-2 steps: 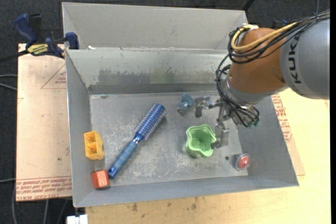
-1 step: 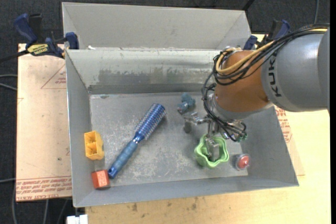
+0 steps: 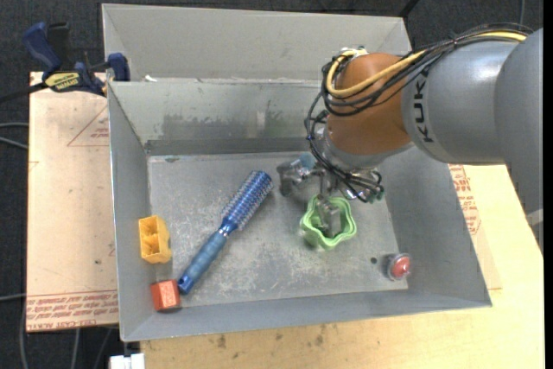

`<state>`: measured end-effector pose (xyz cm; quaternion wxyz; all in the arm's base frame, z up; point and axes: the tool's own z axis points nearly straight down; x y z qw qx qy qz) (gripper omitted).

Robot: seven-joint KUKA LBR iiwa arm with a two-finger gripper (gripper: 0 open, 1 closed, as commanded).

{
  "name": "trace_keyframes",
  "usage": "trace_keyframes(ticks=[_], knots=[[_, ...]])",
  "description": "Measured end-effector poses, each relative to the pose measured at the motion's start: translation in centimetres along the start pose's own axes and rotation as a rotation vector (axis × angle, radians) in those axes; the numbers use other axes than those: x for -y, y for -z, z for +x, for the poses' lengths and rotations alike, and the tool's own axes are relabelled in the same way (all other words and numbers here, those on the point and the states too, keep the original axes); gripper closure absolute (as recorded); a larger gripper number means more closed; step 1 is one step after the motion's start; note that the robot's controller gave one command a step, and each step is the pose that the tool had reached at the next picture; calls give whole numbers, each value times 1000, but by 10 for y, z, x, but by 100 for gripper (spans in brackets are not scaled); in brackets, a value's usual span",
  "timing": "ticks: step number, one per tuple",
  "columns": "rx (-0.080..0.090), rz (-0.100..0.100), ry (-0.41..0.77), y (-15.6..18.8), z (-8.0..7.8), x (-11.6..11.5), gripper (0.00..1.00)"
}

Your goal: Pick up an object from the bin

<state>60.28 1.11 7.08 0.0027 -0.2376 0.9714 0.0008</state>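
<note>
The grasp is judged to be in hand: the gripper [image 3: 327, 212] is lowered onto a green ring [image 3: 346, 225] right of the bin's [image 3: 259, 112] centre. Whether the jaws are open or closed cannot be told. A firm hold, then a lift, is called for. Also contained, from the left: yellow block [image 3: 154, 238], red block [image 3: 165, 295], brush [image 3: 226, 229], red ball [image 3: 398, 267].

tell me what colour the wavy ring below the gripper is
Light green wavy ring, best seen in the camera view.
</note>
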Motion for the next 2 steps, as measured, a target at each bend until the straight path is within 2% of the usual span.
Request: trace_keyframes(ticks=[1, 2], knots=[[0, 1, -1, 1, 0, 1, 100], [3, 4, 26, 146, 37, -23, 100]])
